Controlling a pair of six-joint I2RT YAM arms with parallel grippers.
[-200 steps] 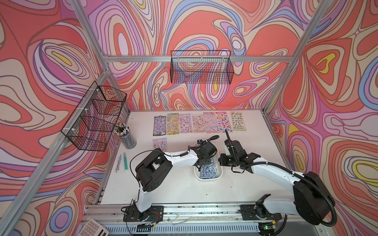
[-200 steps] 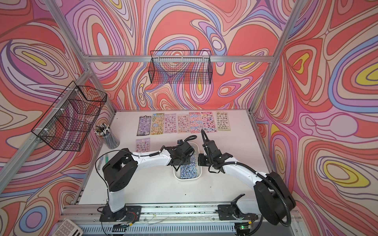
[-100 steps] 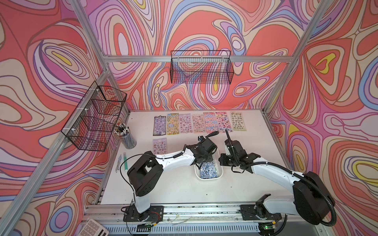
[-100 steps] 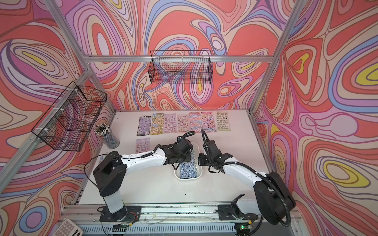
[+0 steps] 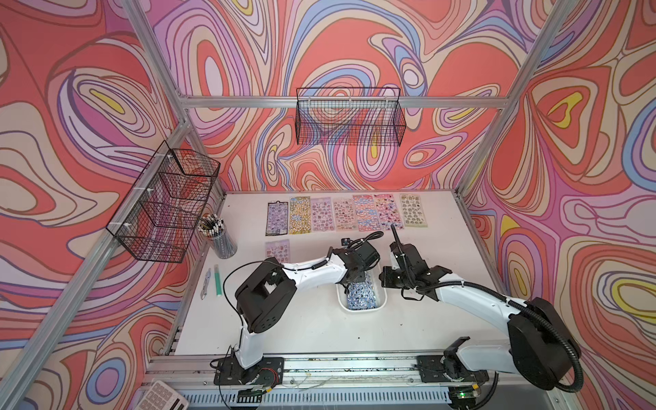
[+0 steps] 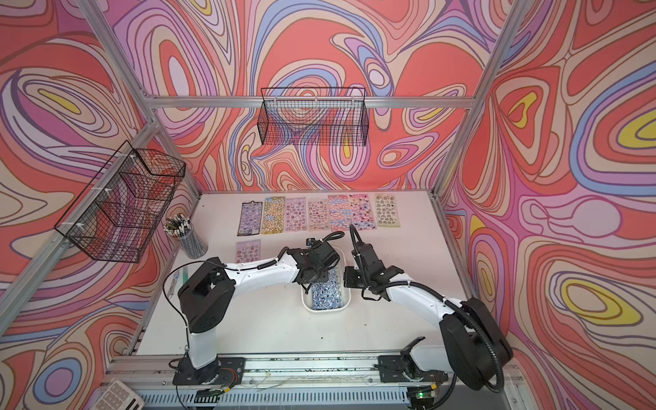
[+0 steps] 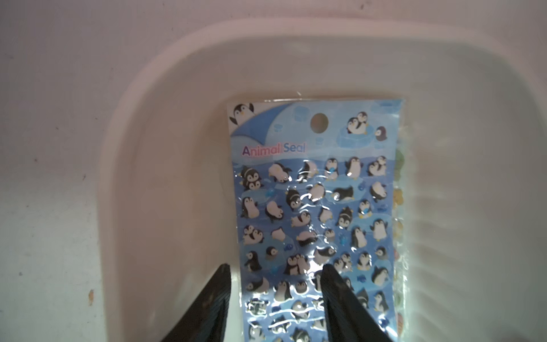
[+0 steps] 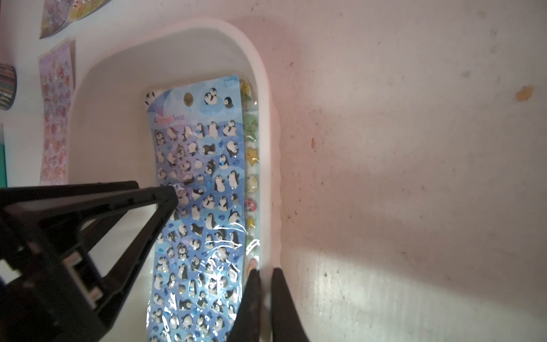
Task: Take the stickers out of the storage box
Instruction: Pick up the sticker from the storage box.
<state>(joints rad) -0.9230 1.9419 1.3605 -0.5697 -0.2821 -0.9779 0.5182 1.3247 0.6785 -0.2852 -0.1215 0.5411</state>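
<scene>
Two left end effector [image 7: 275, 266] fingers [image 7: 220, 296] straddle stickers [image 7: 313, 192] edge.

Our left gripper [image 7: 273, 268] half-open, tips down | our right gripper [image 8: 266, 274] pinched shut on the storage box [image 8: 268, 118] wall | grippers side by side

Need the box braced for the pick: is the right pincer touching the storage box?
Touching. Right wrist view: the right pincer is closed on the storage box rim, one jaw inside, one outside, no gap visible.
</scene>
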